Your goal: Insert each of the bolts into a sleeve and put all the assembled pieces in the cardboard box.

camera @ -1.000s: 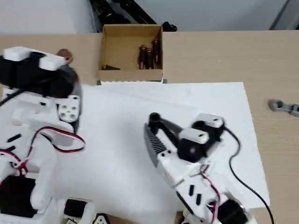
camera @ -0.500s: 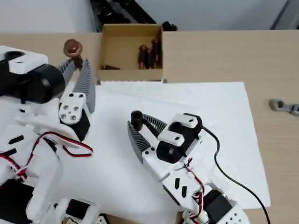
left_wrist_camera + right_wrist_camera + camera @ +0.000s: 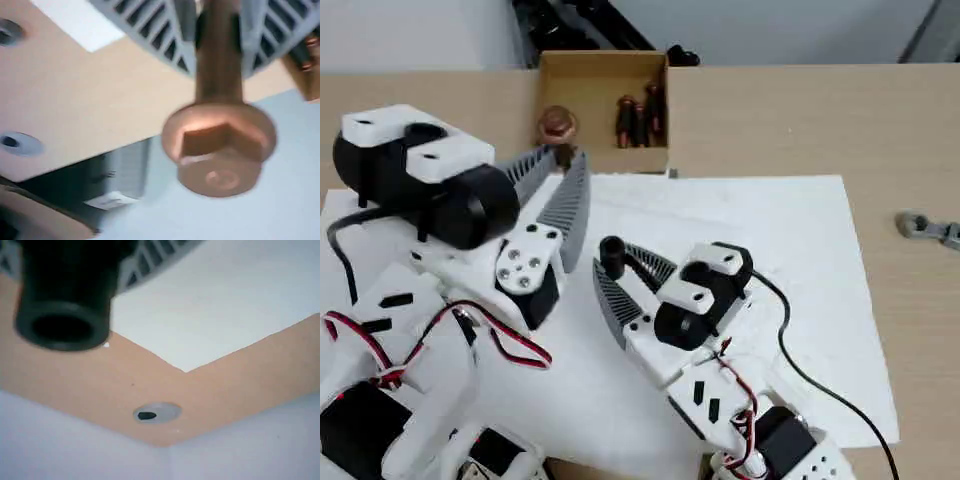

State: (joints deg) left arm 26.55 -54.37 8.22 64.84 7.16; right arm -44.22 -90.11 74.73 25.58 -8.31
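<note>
My left gripper (image 3: 563,165) is shut on a copper bolt (image 3: 556,125), whose hex head (image 3: 220,150) points away from the fingers, just in front of the cardboard box (image 3: 604,68). Its shank (image 3: 219,55) is clamped between the grey ribbed fingers (image 3: 150,30). My right gripper (image 3: 616,272) is shut on a black sleeve (image 3: 612,252) over the white sheet (image 3: 780,240), a little nearer than the bolt. The sleeve's open bore (image 3: 62,326) faces outward. Several assembled copper pieces (image 3: 638,118) lie inside the box.
A metal tool (image 3: 926,230) lies on the wooden table (image 3: 790,120) at the far right. Dark gear (image 3: 570,25) sits behind the box. Round metal inserts (image 3: 156,413) are set in the tabletop.
My left arm has swung right with the bolt, from beside the box's left wall to its front edge. The right gripper with the sleeve shifted left a second ago and has held still since.
</note>
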